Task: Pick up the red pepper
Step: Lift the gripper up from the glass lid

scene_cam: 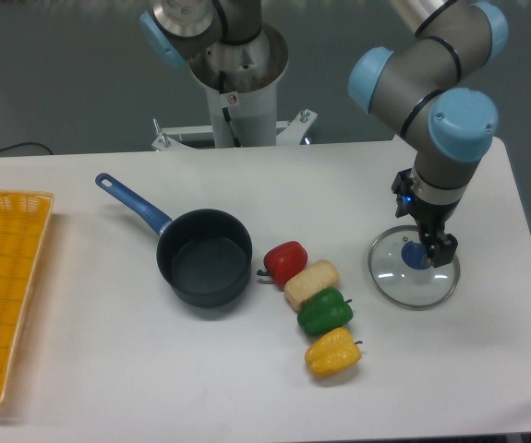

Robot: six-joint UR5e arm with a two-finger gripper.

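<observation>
The red pepper (286, 261) lies near the middle of the table (80, 369), at the upper end of a short diagonal row: a pale bread-like piece (312, 284) touches it, then come the green pepper (324, 312) and the yellow pepper (332, 352) toward the front edge. A dark pot with a blue handle (203, 256) sits just beside the red pepper on its left.

The gripper (427, 251) is well apart from all this, high over a glass lid (414, 269) near the table's right edge, its fingers above the lid's blue knob (415, 255). They are open and neither clamped on the knob nor straddling it.

So the pick has not begun; the reach toward the pepper is the step in hand. The next move calls for clearing the lid, crossing left, and descending on the pepper without nudging the pot or its pale neighbour.
</observation>
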